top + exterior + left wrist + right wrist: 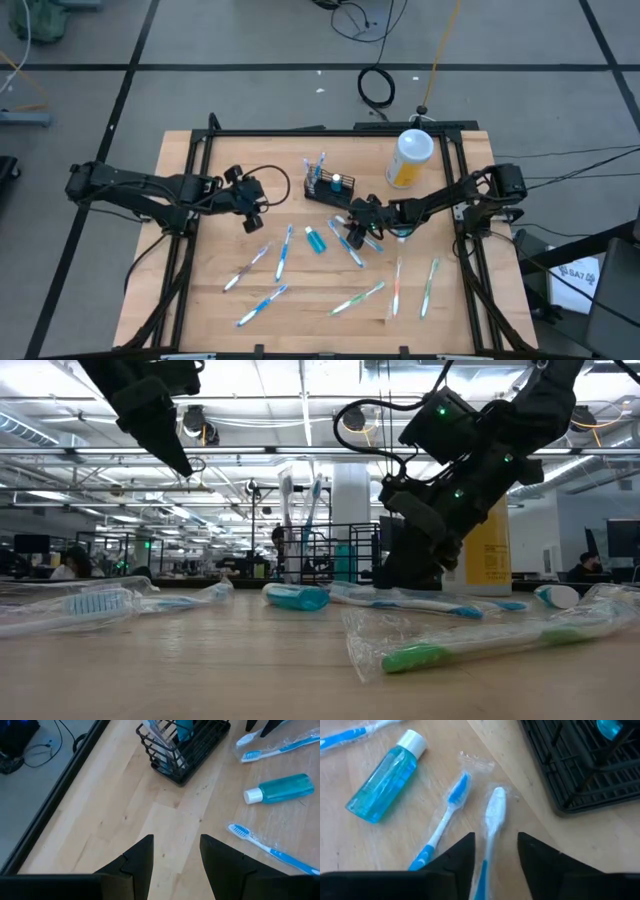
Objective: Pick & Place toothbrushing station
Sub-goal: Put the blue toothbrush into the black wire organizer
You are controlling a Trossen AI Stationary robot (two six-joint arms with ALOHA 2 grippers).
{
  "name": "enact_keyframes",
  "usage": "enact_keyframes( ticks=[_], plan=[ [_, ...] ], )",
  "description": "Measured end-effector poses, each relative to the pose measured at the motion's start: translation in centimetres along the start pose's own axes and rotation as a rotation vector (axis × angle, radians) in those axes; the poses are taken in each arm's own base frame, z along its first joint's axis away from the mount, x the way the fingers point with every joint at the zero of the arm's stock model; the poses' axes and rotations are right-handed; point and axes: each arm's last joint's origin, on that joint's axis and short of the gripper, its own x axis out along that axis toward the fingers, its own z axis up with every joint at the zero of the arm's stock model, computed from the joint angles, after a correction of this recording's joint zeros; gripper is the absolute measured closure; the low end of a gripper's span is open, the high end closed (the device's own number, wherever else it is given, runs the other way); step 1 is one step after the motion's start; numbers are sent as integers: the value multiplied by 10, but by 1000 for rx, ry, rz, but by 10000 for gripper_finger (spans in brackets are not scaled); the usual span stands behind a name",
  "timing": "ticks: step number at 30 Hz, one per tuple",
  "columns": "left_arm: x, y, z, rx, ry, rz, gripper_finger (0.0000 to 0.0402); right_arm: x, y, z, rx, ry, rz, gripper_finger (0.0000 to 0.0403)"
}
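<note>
While low over wrapped toothbrushes [490,820], right gripper [495,851] agape.

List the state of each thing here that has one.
Caddy: upright, holding toothbrushes.
Yellow bottle: upright, lid on.
Blue bottle: lying down, capped.
Left gripper: open, empty.
Right gripper: open, straddling a wrapped toothbrush.

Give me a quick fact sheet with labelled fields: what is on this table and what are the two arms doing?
Station: black wire caddy, already holding upright toothbrushes
Bottles: teal bottle lying flat; yellow bottle standing
Loose items: wrapped toothbrushes scattered on the table
Right pincer: open, low over a wrapped toothbrush beside the caddy
Left pincer: open, empty, above bare wood
</note>
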Motion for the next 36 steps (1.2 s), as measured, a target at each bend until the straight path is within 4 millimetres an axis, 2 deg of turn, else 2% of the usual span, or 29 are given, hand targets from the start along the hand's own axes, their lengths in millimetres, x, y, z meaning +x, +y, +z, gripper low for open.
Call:
enact_keyframes(
  ticks=[8,13,19,24,30,33,36],
  plan=[
    [0,0,0,11,0,0,234,-1,1,0,1,13,28,386],
    [0,0,0,13,0,0,234,-5,5,3,13,7,65,386],
    [0,0,0,19,0,0,234,-31,16,18,13,-91,121,396],
    [0,0,0,34,-4,-1,234,-70,24,40,-28,-339,44,394],
    [0,-1,5,48,-44,-11,234,-114,43,77,-152,-822,75,395],
    [0,-2,6,56,-63,-14,234,-122,49,85,-282,-999,35,395],
    [0,-2,7,59,-63,-15,234,-116,49,89,-413,-1097,-64,395]
  ],
)
